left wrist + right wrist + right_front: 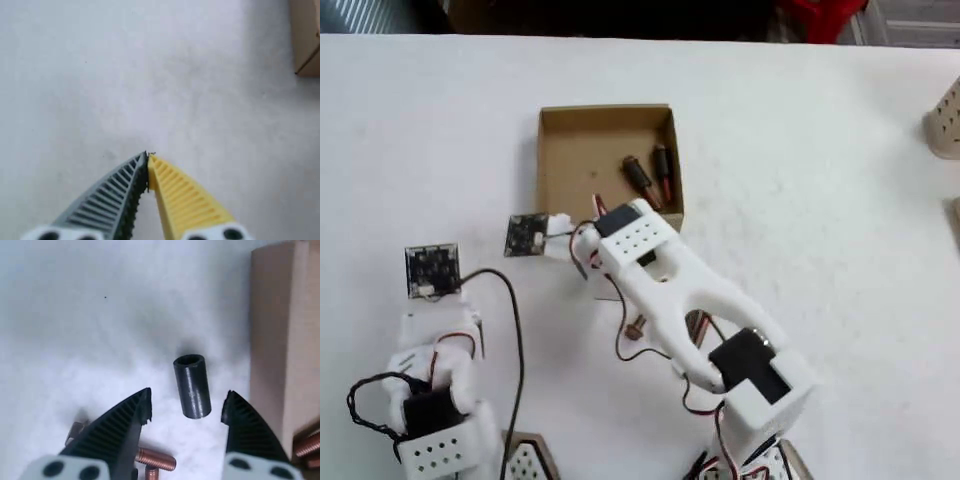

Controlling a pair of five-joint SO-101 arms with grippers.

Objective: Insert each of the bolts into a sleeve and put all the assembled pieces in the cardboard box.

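Observation:
A black sleeve (191,386) lies on the white table between the fingers of my right gripper (187,395), which is open and not touching it. The cardboard box (280,340) wall stands right beside the sleeve. Copper bolts (155,458) lie near the gripper's base, and the bolt ends of assembled pieces show inside the box. From above, the box (582,160) holds two assembled pieces (638,175), and the right arm (660,275) hangs over its front edge. One bolt (636,327) lies under that arm. My left gripper (148,158) is shut and empty over bare table.
The left arm (430,400) stays at the table's front left, far from the box corner (307,40). A beige perforated object (945,120) stands at the right edge. Cables (510,320) trail beside both arms.

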